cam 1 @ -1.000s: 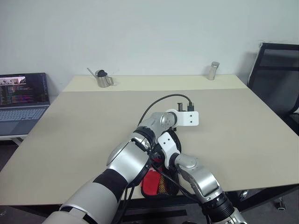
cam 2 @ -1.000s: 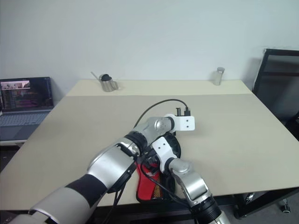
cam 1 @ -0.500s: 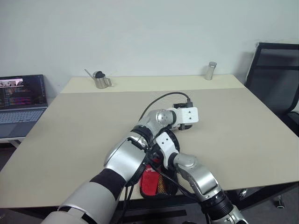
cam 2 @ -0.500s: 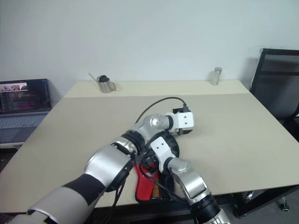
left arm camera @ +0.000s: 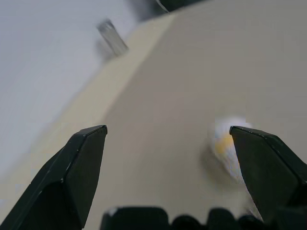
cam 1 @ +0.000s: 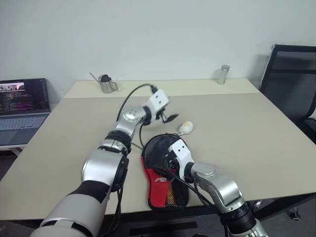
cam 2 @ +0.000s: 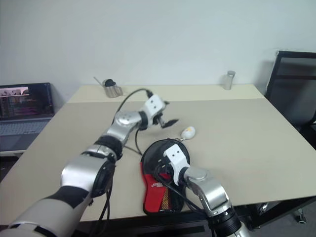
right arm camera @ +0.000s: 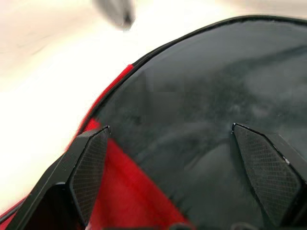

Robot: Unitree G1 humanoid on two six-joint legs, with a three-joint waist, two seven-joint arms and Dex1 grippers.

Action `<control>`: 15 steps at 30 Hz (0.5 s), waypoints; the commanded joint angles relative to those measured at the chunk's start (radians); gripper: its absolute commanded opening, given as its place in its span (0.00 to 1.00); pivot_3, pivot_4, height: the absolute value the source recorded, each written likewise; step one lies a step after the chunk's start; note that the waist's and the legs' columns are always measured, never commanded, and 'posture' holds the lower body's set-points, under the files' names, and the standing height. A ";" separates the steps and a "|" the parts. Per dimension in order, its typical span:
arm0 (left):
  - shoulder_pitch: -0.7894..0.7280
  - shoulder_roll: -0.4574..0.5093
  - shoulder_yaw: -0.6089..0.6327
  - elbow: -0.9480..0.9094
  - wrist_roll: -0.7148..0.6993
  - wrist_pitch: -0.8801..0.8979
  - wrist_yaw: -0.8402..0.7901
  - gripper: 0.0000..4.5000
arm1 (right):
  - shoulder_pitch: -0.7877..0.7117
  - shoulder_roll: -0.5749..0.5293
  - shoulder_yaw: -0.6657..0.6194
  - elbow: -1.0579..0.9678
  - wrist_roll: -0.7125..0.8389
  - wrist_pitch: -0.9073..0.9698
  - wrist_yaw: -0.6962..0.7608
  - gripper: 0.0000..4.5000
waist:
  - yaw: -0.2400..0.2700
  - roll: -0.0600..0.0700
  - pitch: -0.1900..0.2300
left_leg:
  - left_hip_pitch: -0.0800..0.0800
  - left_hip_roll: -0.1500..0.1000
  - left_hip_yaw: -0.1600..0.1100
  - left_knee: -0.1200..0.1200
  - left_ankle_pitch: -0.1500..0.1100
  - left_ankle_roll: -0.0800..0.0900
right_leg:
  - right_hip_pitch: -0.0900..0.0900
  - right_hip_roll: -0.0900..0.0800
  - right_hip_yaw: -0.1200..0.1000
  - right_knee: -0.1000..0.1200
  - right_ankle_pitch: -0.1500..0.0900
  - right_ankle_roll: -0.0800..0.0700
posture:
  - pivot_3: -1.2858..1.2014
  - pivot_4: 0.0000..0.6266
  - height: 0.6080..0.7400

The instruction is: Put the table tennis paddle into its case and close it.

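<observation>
The case is seen lying flat at the near edge of the worktop — black round part, red panel toward the edge. The paddle cannot be made out. The right hand is held just over the case, fingers wide, nothing gripped. The left hand is held above the worktop, wide and empty — a ball lies near it.
</observation>
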State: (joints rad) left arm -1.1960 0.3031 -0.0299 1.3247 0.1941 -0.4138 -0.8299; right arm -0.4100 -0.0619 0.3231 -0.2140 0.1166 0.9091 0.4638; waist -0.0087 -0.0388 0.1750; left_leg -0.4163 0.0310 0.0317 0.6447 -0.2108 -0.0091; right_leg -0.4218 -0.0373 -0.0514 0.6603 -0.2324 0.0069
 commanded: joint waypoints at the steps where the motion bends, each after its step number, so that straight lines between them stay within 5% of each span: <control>1: 0.035 0.046 0.052 -0.090 -0.086 0.008 -0.091 0.99 | -0.006 -0.019 -0.039 -0.092 0.061 0.048 0.024 1.00 | 0.001 -0.001 0.001 | -0.001 0.000 -0.001 0.000 0.000 0.000 | -0.001 0.000 0.000 0.000 0.000 0.000 | 0.52 0.24 1.00; 7: 0.192 0.096 0.105 -0.306 -0.234 0.114 -0.274 0.99 | -0.055 -0.127 -0.153 -0.251 0.183 0.172 0.083 1.00 | 0.004 -0.001 0.002 | -0.003 0.000 -0.001 0.000 0.000 0.000 | -0.001 0.000 0.001 -0.001 0.000 0.000 | 0.52 0.24 1.00; 15: 0.540 0.134 0.069 -0.897 -0.402 0.508 -0.371 0.99 | -0.176 -0.224 -0.347 -0.206 0.323 0.232 0.116 1.00 | 0.002 0.000 0.003 | -0.001 0.001 0.000 0.000 0.000 0.000 | -0.001 -0.001 0.003 0.000 0.000 0.000 | 0.52 0.24 1.00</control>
State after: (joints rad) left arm -0.6432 0.4182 0.0420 0.5322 -0.1689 0.0485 -1.1972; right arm -0.5580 -0.2807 0.0090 -0.4233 0.4158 1.1541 0.5794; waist -0.0068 -0.0389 0.1777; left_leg -0.4170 0.0325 0.0306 0.6449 -0.2107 -0.0090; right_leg -0.4225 -0.0379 -0.0492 0.6608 -0.2324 0.0061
